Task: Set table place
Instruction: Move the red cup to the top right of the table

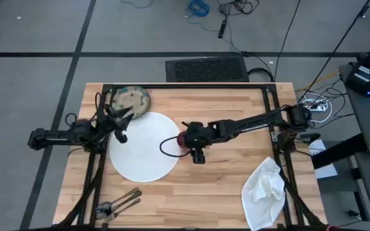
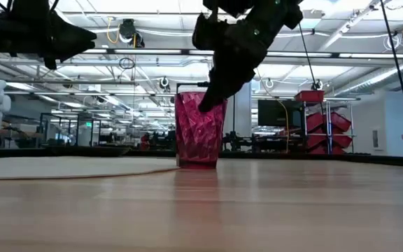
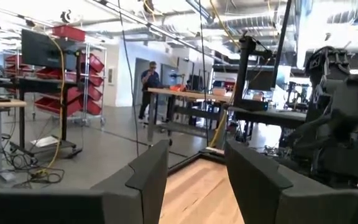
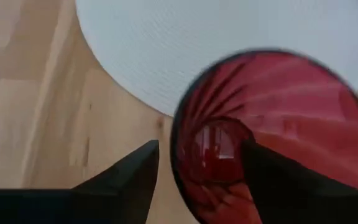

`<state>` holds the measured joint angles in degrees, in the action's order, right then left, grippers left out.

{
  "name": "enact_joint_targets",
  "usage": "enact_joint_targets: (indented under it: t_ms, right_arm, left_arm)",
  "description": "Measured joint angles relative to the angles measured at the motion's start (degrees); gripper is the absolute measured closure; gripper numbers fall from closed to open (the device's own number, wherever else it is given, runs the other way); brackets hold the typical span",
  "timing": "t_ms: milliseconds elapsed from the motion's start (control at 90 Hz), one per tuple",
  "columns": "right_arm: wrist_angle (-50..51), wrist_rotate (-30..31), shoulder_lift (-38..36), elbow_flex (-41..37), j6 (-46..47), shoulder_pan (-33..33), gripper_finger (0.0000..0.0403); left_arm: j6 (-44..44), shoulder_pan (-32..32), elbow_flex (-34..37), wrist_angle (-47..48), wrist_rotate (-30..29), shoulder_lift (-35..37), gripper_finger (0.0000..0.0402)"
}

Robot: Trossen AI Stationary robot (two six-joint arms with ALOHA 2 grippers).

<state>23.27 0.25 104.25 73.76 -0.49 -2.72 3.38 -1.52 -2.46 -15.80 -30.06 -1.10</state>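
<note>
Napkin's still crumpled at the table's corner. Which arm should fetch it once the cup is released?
Right, probably. The napkin lies on the right arm's side of the table. The right gripper stands at the red cup, one finger inside its rim. The left gripper hovers open across the plate, by the bowl.

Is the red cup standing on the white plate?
No, in the low view the red cup stands on the bare table, just beside the edge of the white plate.
</note>
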Motion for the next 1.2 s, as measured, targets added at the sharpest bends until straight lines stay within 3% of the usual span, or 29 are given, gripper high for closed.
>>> enact_joint_targets:
  t_ms: [589, 756, 967, 1200]
  right_arm:
    - [0.32, -0.13, 0.00, 0.00, -0.61, 0.00, 0.0339]
    - [1.67, -0.24, -1.82, 0.78, 0.26, 0.38, 0.0393]
    - [9.11, 0.16, -7.89, 2.71, 3.00, 2.94, 0.0400]
    - [23.72, 7.41, -14.48, 2.69, 7.46, 8.78, 0.0401]
  left_arm:
    - [0.07, 0.00, 0.00, 0.11, 0.00, 0.00, 0.0256]
    - [0.06, 0.00, 0.00, 0.11, 0.01, 0.00, 0.0256]
    - [0.07, 0.00, 0.00, -0.06, 0.00, 0.00, 0.0256]
    - [0.07, -0.01, 0.00, -0.04, 0.00, 0.00, 0.0256]
